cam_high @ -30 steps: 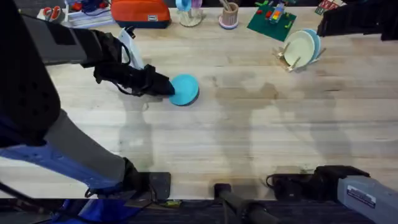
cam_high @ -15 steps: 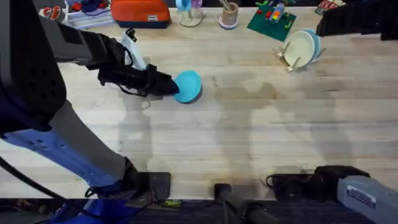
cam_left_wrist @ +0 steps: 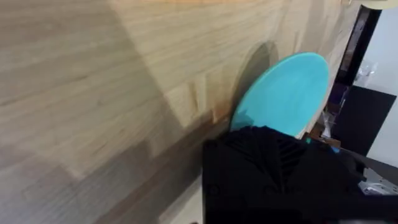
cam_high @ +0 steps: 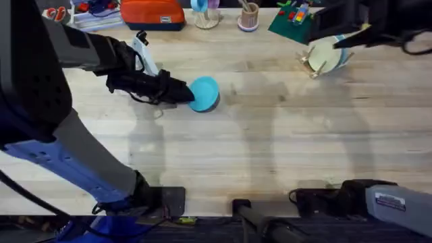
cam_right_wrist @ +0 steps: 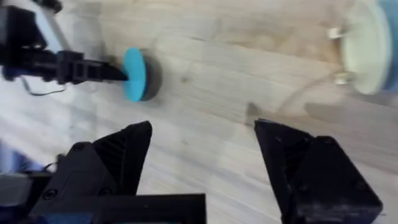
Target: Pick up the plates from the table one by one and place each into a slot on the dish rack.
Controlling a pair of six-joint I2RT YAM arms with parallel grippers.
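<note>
My left gripper (cam_high: pixel 186 93) is shut on the near rim of a turquoise plate (cam_high: pixel 204 92), which hangs tilted just above the table (cam_high: pixel 270 148) left of centre. In the left wrist view the plate (cam_left_wrist: pixel 287 92) sticks out past my black finger (cam_left_wrist: pixel 267 168) and casts a shadow on the planks. At the back right stands the dish rack (cam_high: pixel 312 65), with a cream plate (cam_high: pixel 325 52) and a pale blue plate (cam_high: pixel 343 47) upright in its slots. My right gripper (cam_right_wrist: pixel 202 134) is open and holds nothing. It hovers high, and its arm (cam_high: pixel 351 20) partly covers the rack.
Along the far edge stand an orange case (cam_high: pixel 152 13), a wooden pen cup (cam_high: pixel 248 17), a clear cup (cam_high: pixel 206 13) and a green brick baseplate (cam_high: pixel 294 21). The arms' bases and cables (cam_high: pixel 324 199) line the near edge.
The turquoise plate rose a little and shifted right in my left gripper, then held still. My right arm swung left, and it now shows over the dish rack.
</note>
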